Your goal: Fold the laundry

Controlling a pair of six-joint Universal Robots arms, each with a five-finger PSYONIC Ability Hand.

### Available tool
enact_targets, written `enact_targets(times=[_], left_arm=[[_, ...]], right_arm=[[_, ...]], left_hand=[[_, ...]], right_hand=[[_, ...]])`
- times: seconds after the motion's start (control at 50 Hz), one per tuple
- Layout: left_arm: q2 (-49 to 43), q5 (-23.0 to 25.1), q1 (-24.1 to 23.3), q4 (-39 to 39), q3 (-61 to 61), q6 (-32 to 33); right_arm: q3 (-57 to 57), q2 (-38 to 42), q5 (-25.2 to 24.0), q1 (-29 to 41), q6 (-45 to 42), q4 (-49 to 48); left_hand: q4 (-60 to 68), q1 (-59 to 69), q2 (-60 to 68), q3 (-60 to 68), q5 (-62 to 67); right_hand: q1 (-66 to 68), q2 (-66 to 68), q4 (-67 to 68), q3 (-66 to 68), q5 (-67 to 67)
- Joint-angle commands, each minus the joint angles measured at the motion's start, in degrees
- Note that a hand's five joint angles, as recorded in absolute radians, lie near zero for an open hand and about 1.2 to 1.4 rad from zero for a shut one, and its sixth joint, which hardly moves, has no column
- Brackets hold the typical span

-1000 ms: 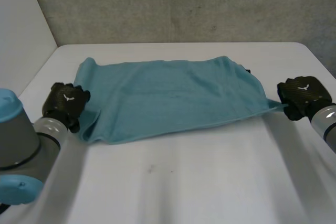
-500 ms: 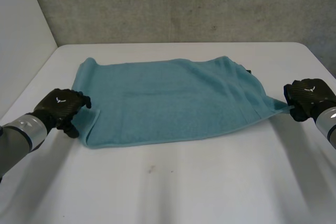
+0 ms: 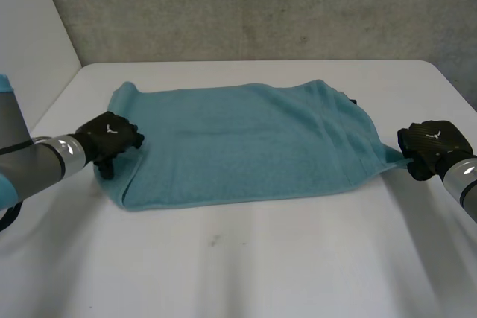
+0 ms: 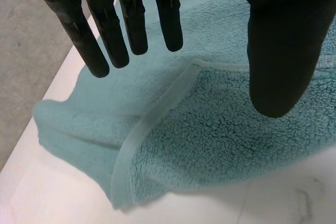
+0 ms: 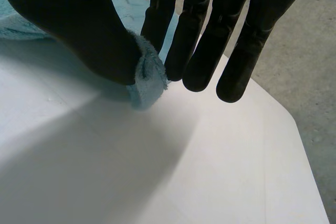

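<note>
A small dark thing (image 3: 351, 100) poking out from under the teal towel (image 3: 246, 143), toward the table's (image 3: 261, 258) right edge, is mostly hidden and too small to identify.

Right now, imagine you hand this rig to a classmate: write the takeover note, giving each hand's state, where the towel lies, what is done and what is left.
Left hand: open, fingers straight over the towel's left near corner, gripping nothing.
Right hand: shut on the towel's right corner, pinched between thumb and fingers.
Towel: spread across the white table, a hemmed edge lying over a lower layer at the left end.
Done: right corner grasped.
Left: grasp the left corner, then fold.
</note>
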Motion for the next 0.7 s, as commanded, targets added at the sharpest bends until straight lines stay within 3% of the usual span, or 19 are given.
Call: enact_targets(times=[0.02,0.7], left_arm=[[-1.8,0.0,-1.4,-0.2,2.4,1.5],[-6.8,-1.1,-2.1,-6.2,8.2,1.9]], right_arm=[[0.0,0.5,0.0,0.0,-0.2,0.0],[0.2,1.7,0.3,0.1,-0.3,0.1]], left_hand=[[1.1,-0.6,0.5,0.0,1.4],[4.1,2.4,3.5,3.0,4.5]], right_hand=[[24.2,12.4,11.6,11.9,13.0],[24.2,12.4,11.6,11.9,13.0]])
